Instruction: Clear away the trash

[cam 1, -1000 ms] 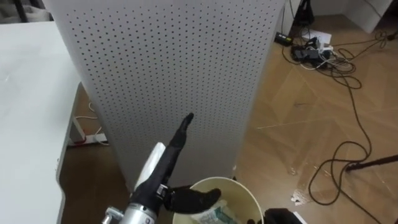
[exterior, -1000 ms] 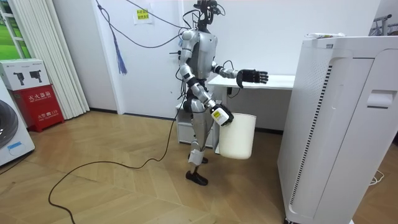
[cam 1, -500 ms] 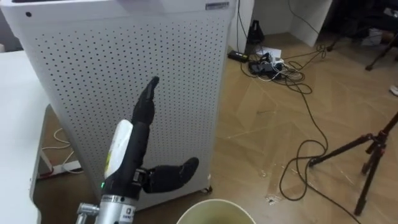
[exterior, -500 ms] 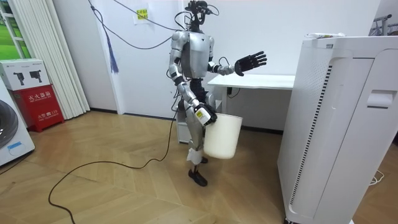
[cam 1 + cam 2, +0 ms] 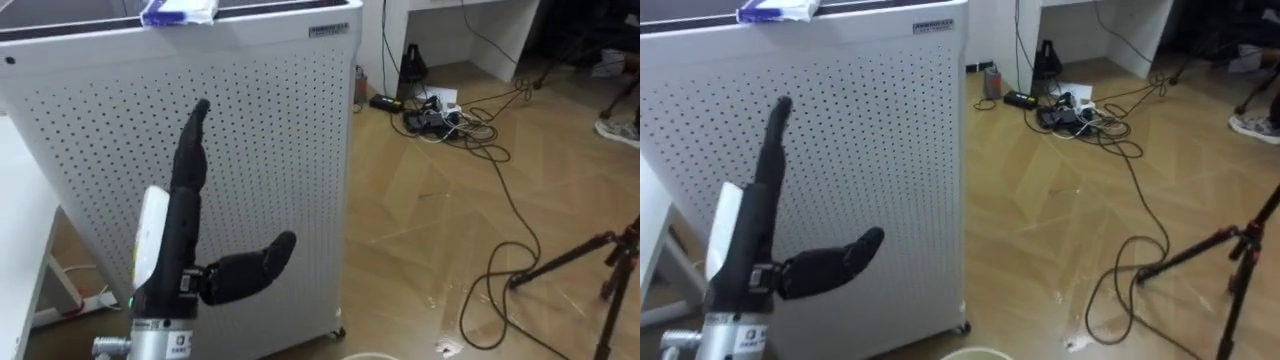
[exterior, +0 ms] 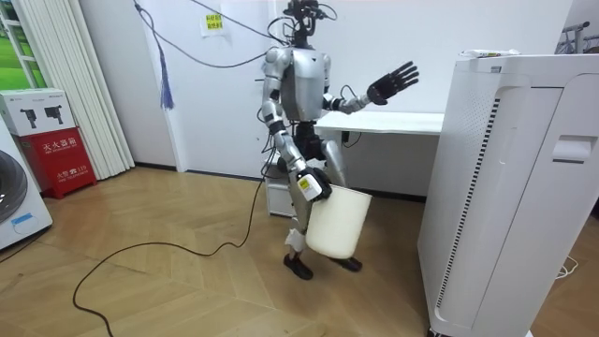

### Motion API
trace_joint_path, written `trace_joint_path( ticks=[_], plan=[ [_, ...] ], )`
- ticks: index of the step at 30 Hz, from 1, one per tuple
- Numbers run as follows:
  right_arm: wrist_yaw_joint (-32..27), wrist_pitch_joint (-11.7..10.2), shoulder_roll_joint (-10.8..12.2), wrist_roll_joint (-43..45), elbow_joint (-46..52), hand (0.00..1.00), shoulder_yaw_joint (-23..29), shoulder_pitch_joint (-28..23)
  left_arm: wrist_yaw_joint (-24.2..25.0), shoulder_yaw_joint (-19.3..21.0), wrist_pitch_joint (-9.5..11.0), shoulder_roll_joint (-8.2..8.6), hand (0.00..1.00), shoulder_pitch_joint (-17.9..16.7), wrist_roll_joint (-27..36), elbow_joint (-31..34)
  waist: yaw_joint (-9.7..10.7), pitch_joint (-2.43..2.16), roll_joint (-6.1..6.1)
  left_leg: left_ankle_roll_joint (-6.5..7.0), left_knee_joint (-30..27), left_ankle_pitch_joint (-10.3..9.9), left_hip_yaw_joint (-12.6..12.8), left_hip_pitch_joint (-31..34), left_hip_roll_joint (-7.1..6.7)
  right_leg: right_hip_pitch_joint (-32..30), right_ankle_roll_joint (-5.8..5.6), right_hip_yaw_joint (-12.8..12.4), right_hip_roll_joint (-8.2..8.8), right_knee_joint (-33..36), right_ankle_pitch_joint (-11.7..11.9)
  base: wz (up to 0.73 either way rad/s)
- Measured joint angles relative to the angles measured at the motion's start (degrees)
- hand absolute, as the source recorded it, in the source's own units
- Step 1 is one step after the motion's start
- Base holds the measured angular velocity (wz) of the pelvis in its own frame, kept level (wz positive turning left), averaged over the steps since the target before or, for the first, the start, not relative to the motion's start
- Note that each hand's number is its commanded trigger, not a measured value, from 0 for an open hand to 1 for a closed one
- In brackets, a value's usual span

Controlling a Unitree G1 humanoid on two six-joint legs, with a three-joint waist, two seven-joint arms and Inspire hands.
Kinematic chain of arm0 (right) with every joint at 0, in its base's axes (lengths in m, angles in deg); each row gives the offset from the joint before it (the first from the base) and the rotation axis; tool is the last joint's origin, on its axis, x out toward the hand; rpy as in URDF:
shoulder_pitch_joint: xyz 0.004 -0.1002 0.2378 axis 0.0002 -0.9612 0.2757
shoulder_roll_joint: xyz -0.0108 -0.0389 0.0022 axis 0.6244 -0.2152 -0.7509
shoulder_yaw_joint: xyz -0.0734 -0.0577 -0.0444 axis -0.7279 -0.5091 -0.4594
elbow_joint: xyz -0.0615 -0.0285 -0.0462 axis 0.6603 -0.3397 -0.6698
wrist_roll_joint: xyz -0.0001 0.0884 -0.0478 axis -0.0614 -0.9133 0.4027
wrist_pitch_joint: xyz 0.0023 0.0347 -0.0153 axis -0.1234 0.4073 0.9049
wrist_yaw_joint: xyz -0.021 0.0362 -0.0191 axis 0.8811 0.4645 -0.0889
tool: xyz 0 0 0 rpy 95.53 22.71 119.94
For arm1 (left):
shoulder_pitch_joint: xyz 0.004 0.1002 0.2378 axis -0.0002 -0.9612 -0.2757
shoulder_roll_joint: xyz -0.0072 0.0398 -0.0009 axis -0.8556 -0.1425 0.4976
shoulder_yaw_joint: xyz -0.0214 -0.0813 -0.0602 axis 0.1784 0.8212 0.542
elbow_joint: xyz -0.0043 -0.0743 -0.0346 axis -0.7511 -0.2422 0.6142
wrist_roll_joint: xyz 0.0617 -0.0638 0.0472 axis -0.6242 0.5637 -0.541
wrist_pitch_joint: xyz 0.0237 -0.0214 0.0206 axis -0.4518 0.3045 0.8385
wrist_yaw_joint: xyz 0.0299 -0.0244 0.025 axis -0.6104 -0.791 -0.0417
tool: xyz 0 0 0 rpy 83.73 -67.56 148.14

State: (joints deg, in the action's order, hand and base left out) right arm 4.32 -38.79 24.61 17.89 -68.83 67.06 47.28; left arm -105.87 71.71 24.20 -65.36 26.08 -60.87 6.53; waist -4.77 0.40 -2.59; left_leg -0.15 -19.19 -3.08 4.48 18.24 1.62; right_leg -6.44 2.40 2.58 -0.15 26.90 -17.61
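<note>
Left robot hand (image 5: pixel 183 228) raised upright, fingers (image 5: pixel 192 140) straight

Left hand (image 5: pixel 766 195) raised flat, wrapper (image 5: pixel 777 11) atop unit (image 5: pixel 890 140)

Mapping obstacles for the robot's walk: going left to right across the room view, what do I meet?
Red box → white bucket → raised left robot hand → tall white unit.

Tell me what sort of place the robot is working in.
Probably a robotics lab or test room set up for housework, not a lived-in home. Loose cables sprawl across the wood floor, a tripod stands on it, and a red box and a white desk sit along the walls.
</note>
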Motion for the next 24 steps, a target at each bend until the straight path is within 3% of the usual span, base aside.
trace_joint_path(
  ticks=[2,3,4,6,7,8,9,10,11,12,14,16,17,18,19,20,24],
  plan=[
    [-0.21,-0.04,-0.14,-0.48,-0.35,1.00,0.29,-0.54,-1.20,0.45,0.25,-0.17,0.00,0.01,-1.95,0.16,0.03,-0.11,-1.41,0.75,-1.72,0.64,0.06,-0.17,-1.21,1.62,-1.29,1.79,1.96,-0.16,-1.83,0.17],
    [-0.38,-0.03,-0.22,-1.01,-0.67,1.00,0.30,-0.55,-1.40,0.46,0.25,-0.18,0.00,0.04,-2.54,0.27,-0.02,-0.13,-1.45,1.59,-2.70,0.83,0.09,-0.15,-1.45,2.22,-1.26,1.94,2.21,-0.07,-2.34,0.26],
    [-0.78,-0.02,-0.25,-1.05,-1.13,1.00,0.41,-0.53,-1.68,0.49,0.26,-0.27,0.00,0.08,-3.32,0.50,-0.01,-0.19,-1.74,3.35,-4.68,-1.09,-0.05,-0.29,-2.56,3.61,-1.74,2.40,3.28,0.01,-3.50,0.22],
    [-1.18,-0.02,-0.47,-0.89,-1.10,1.00,1.21,-0.42,-1.92,0.74,0.28,-0.41,0.00,0.10,-3.90,1.71,-0.44,-0.22,-2.44,4.56,-5.94,-4.04,0.33,-1.42,-5.02,4.53,-3.33,3.98,6.30,2.84,-5.53,0.16],
    [-1.36,-0.02,-0.73,-0.77,-1.09,1.00,1.99,-0.24,-2.60,0.77,0.63,-0.39,0.00,0.72,-4.65,2.42,-0.46,0.03,-2.33,5.39,-7.34,-5.60,0.56,-1.95,-6.01,3.54,-4.12,5.86,8.03,8.59,-5.85,0.17],
    [-1.34,-0.01,-0.70,-0.77,-1.09,1.00,1.99,-0.26,-3.54,0.81,1.55,-0.56,0.00,1.36,-5.40,2.59,-0.53,0.15,-2.26,6.18,-8.67,-7.18,0.99,-2.78,-6.62,1.34,-4.86,6.71,9.94,15.76,-4.59,0.20],
    [-1.31,-0.01,-0.63,-0.78,-1.09,1.00,1.99,-0.26,-4.13,0.83,1.89,-0.60,0.00,1.60,-5.76,2.58,-0.49,0.27,-2.03,6.39,-9.41,-8.18,0.81,-3.35,-6.85,0.63,-5.23,6.80,10.47,19.13,-3.38,0.18],
    [-1.26,0.00,-0.56,-0.79,-0.82,1.00,1.99,-0.24,-5.16,0.78,2.64,-0.69,0.00,1.74,-6.23,2.58,-0.39,0.43,-1.60,6.78,-9.99,-9.79,0.36,-4.79,-7.18,-0.55,-5.22,6.86,11.25,24.14,-0.29,0.16],
    [-1.26,-0.03,-0.58,-0.79,-0.58,1.00,1.99,-0.19,-5.55,0.73,2.78,-0.72,0.00,1.86,-6.15,2.58,-0.29,0.63,-1.16,6.95,-10.04,-10.33,-0.37,-5.68,-7.34,-1.05,-5.35,7.04,11.38,25.87,1.38,0.27],
    [-1.11,-0.18,-0.61,-0.93,-0.37,1.00,2.02,-0.07,-5.89,0.64,2.90,-0.74,0.00,2.36,-6.10,2.57,0.10,0.81,-0.39,7.21,-9.64,-11.08,-1.53,-6.63,-7.26,-2.04,-5.80,7.04,11.48,26.88,1.52,0.25],
    [-0.98,-0.35,-0.61,-0.90,0.27,1.00,1.98,0.70,-7.28,0.70,3.17,-0.78,0.00,3.39,-5.59,2.56,0.09,1.04,0.20,7.21,-8.51,-11.47,-2.31,-7.29,-6.97,-5.24,-5.68,7.26,11.16,24.14,-1.48,0.25],
    [-1.12,-0.71,-0.61,-0.11,0.91,1.00,2.02,0.64,-9.09,-1.46,7.38,-0.87,0.00,2.19,-6.42,2.64,-0.08,1.01,0.20,7.05,-7.51,-11.51,-4.34,-8.03,-7.10,-7.74,-5.62,7.69,10.86,12.40,-2.09,0.48],
    [-1.20,-0.83,-0.60,0.44,1.10,1.00,2.02,0.59,-9.31,-1.66,8.04,-0.78,0.00,1.82,-6.55,2.70,-0.02,1.00,0.17,6.80,-7.53,-11.66,-4.98,-8.27,-7.14,-7.56,-5.40,7.95,10.74,8.21,-1.35,0.56],
    [-1.36,-1.01,-0.58,1.29,1.84,1.00,1.92,0.56,-9.40,-1.78,8.62,-0.94,0.00,1.21,-6.76,2.78,0.08,1.10,-0.20,6.27,-7.33,-11.98,-5.61,-9.04,-7.23,-7.33,-5.62,8.30,10.35,2.49,5.01,0.66],
    [-1.57,-1.09,-0.35,1.70,1.87,1.00,1.88,0.62,-9.42,-2.15,8.53,-0.96,0.00,0.82,-6.98,2.80,-0.01,0.88,-0.03,5.73,-6.24,-12.01,-6.50,-10.26,-6.70,-5.48,-5.22,8.68,9.72,0.60,5.50,0.51],
    [-1.56,-1.28,-0.26,1.81,1.86,1.00,1.88,1.50,-9.50,-1.90,8.22,-0.99,0.00,0.55,-7.88,2.86,-0.96,0.84,-0.08,4.90,-4.31,-11.67,-6.84,-11.36,-5.98,-4.29,-4.56,8.89,8.46,-1.14,5.96,0.27],
    [-0.89,-2.19,-0.28,1.86,1.36,1.00,1.92,2.54,-10.50,-1.58,6.17,-1.06,0.00,-0.01,-10.23,3.60,-1.52,0.80,-0.28,3.53,-1.13,-10.79,-7.89,-13.21,-4.38,-1.31,-3.43,10.13,6.36,-4.79,7.03,0.06]
  ],
)
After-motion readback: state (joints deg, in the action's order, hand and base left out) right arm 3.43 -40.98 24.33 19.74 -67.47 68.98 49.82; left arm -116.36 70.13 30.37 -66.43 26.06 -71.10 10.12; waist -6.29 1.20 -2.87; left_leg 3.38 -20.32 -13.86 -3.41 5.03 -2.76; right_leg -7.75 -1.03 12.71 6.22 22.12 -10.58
